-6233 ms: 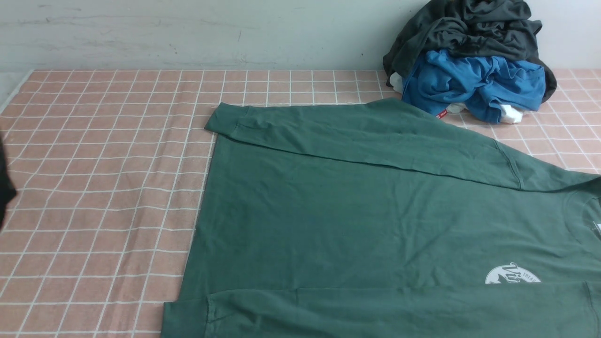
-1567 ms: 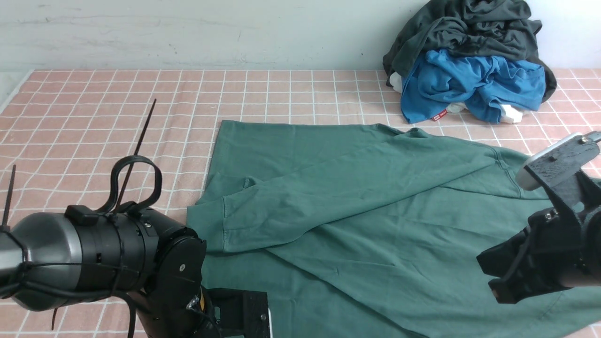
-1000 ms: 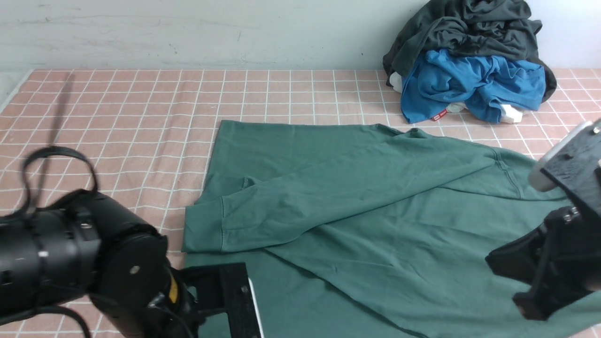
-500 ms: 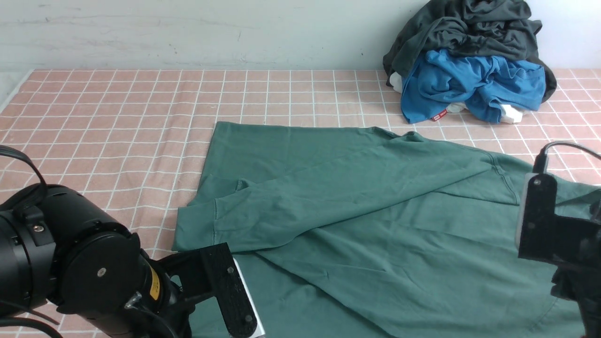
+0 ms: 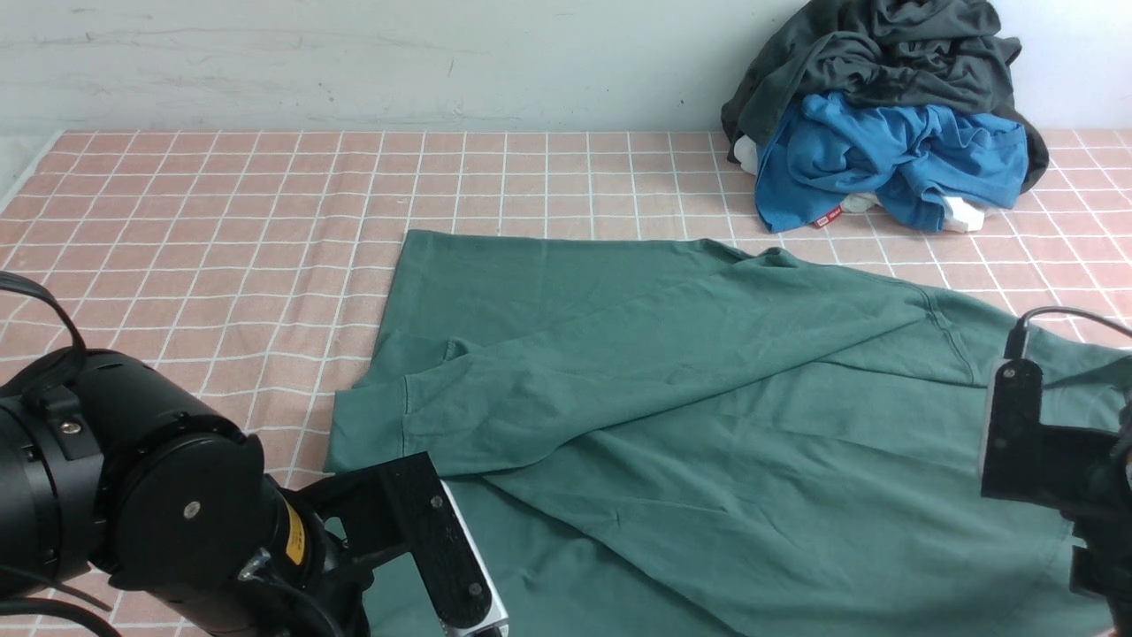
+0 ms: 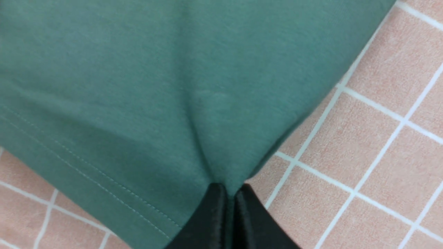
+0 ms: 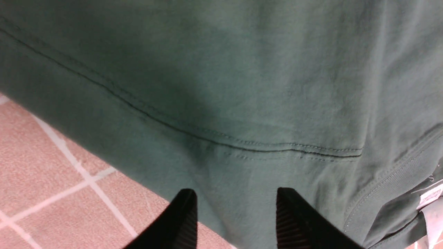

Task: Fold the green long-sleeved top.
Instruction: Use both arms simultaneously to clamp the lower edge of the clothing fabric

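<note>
The green long-sleeved top (image 5: 690, 425) lies across the middle and right of the table, with one sleeve folded diagonally over the body and its cuff (image 5: 371, 425) at the left. The chest logo is hidden. My left gripper (image 6: 230, 189) is shut on a pinch of the top's fabric (image 6: 173, 86) beside its stitched hem, at the near left corner. My right gripper (image 7: 237, 195) is open, its fingers standing over the top's edge (image 7: 242, 86) close to the ribbed collar (image 7: 391, 186) and a white label (image 7: 431, 197). In the front view only the left gripper's fingers are out of view.
The left arm (image 5: 159, 495) fills the near left corner and the right arm (image 5: 1052, 460) the near right edge. A pile with a dark grey garment (image 5: 884, 53) and a bright blue garment (image 5: 893, 159) sits at the back right. A pink checked cloth (image 5: 221, 221) covers the table.
The flat top has been folded over, hiding the logo. Over the last second the left arm moved slightly right and the right arm sank lower at the right edge.
</note>
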{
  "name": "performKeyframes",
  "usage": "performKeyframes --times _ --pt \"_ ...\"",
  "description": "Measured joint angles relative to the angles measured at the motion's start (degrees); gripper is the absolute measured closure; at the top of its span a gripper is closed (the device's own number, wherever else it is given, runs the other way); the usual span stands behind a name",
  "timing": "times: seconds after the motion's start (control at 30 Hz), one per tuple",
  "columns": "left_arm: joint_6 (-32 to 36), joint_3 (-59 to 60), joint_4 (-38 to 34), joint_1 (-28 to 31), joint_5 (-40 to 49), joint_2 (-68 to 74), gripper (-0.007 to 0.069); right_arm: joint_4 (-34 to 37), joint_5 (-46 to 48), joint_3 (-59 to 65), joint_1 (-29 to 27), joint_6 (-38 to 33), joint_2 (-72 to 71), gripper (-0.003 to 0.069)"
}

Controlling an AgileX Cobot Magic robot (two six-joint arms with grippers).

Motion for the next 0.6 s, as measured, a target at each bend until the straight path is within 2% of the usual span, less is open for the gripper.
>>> performKeyframes --times 0.1,0.33,0.47,0.6 --pt "-0.05 0.00 -0.36 0.00 -0.16 0.00 0.0624 -1.07 -1.14 1.03 -0.50 -2.13 0.58 0.0257" --pt "-0.05 0.00 -0.54 0.00 -0.16 0.00 0.0624 -4.33 -4.39 7.01 -0.50 -5.53 3.08 0.0236" --pt "-0.05 0.00 -0.60 0.00 -0.34 0.00 0.0624 -6.82 -5.85 8.10 -0.50 -4.35 2.35 0.0274" --pt "-0.05 0.00 -0.90 0.00 -0.30 0.00 0.0624 -9.04 -7.06 8.58 -0.50 -2.50 2.03 0.0374"
